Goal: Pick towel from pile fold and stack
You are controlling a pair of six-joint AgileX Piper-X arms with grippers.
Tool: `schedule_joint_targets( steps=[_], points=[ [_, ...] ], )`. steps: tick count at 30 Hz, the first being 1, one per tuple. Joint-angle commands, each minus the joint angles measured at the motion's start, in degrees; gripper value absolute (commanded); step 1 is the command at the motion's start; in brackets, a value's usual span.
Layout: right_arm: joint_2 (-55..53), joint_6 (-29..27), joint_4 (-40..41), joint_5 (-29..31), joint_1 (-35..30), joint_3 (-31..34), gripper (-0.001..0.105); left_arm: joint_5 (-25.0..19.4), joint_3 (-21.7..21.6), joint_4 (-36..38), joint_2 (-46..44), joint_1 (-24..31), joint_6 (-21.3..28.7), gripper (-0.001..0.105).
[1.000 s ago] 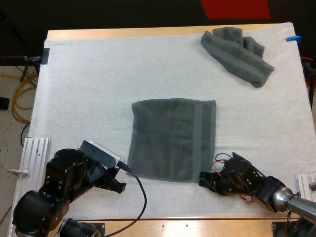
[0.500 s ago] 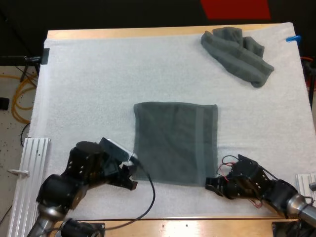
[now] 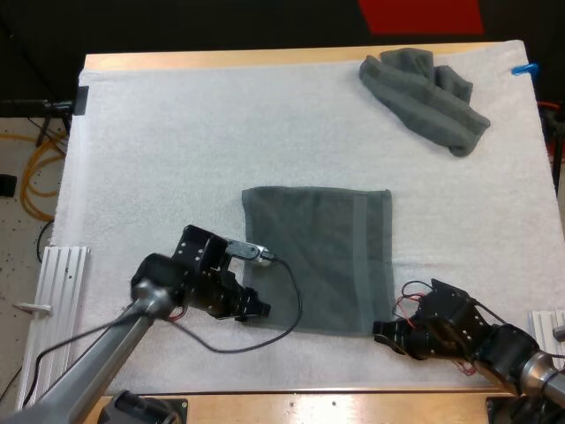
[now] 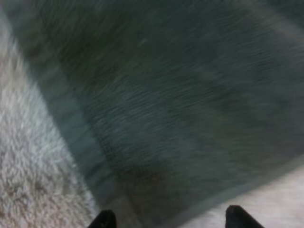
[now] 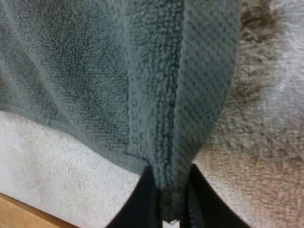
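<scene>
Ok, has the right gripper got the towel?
Shut: the right gripper pinches the flat towel at its corner, fingers pressing both sides.

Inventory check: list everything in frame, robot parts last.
flat towel: 1, dark grey-green, spread on the mat's near middle
crumpled towel: 1, dark grey-green, mat's far right corner
mat: 1, white, covers the table
table: 1, wooden, under the mat
yellow cable: 1, on the floor left of the table
left end effector: 1, black, open at the flat towel's near left corner
right end effector: 1, black, shut on the flat towel's near right corner
</scene>
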Motion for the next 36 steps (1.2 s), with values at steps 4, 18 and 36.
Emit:
schedule_joint_targets(
  steps=[4,18,36],
  points=[
    [-0.34,-0.54,0.46,0.06,-0.13,-0.31,0.0,-0.69,0.03,-1.22,6.01,0.09,-1.49,0.048],
    [-0.34,-1.31,0.46,0.06,-0.13,-0.31,0.0,-0.58,0.03,-3.26,14.4,0.09,-1.63,0.007],
    [-0.23,-13.16,21.06,2.7,4.35,-13.1,0.0,5.99,0.03,16.69,-3.25,0.09,5.59,0.0]
  ],
)
